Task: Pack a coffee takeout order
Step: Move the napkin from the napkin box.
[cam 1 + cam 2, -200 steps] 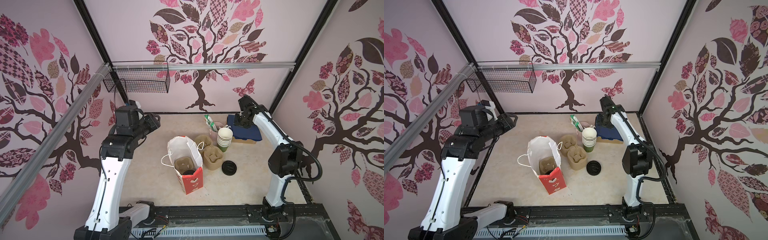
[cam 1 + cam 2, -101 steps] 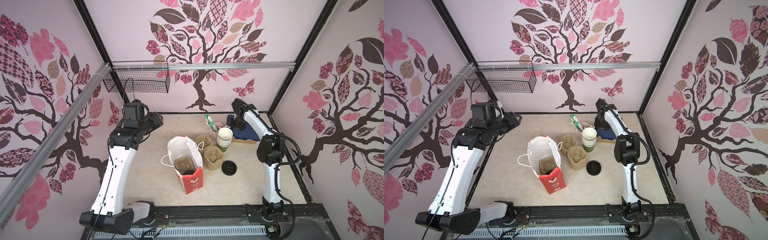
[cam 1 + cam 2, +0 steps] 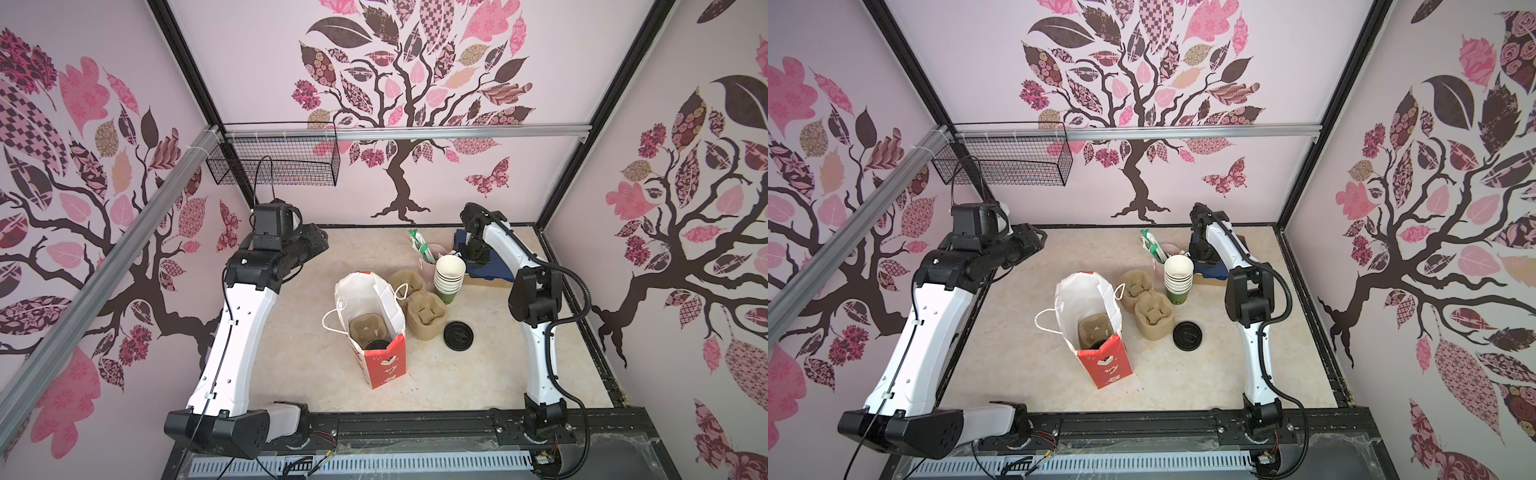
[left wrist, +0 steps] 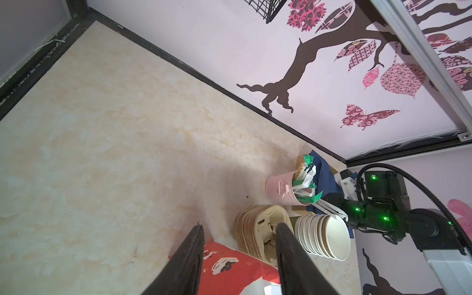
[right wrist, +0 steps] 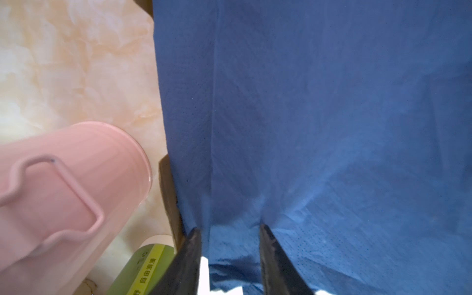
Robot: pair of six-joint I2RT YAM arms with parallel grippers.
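The right gripper [image 5: 228,229] has its jaws apart, tips pressed onto the navy paper napkin [image 5: 332,115] (puckered between them), beside the pink metal cup [image 5: 63,184]. The left gripper [image 4: 240,227], spread and empty, hangs apart from the red-and-white paper bag [image 3: 384,365].

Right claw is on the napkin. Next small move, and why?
Probably close the right claw fully, then lift. Its tips straddle a raised fold of the napkin with the jaws apart, so nothing looks pinched yet.
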